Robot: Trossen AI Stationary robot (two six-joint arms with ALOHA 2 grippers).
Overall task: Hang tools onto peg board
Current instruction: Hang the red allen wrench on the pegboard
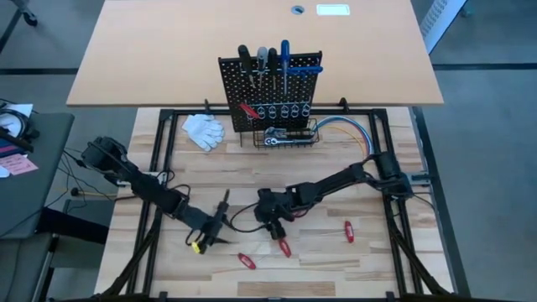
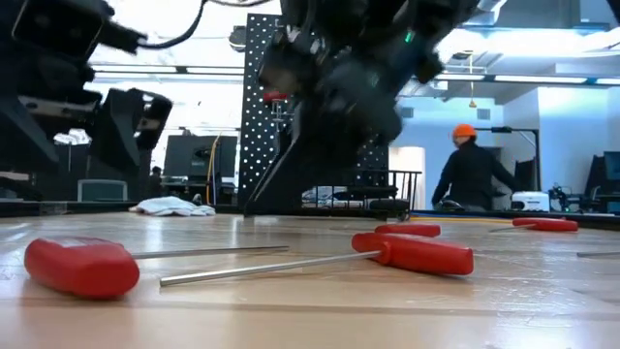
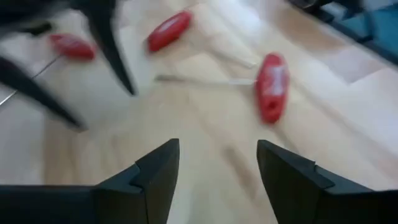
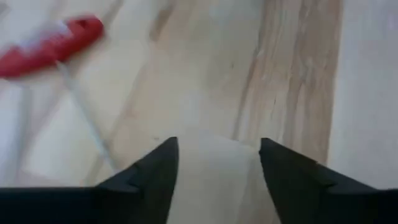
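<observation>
Both grippers, left (image 1: 220, 220) and right (image 1: 274, 228), are hovering released among red screwdrivers (image 1: 284, 247) (gloves (image 1: 204, 129) lying beside the peg board (image 1: 270, 94)).

White gloves (image 1: 204, 129) left of board, coloured cables (image 1: 346, 127) right; person (image 2: 472, 170) in bkgd.

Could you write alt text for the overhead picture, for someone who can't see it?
Two dark robot arms reach over a wooden table toward three red-handled screwdrivers. Behind stands a black peg board already holding tools, with white gloves beside it.
</observation>
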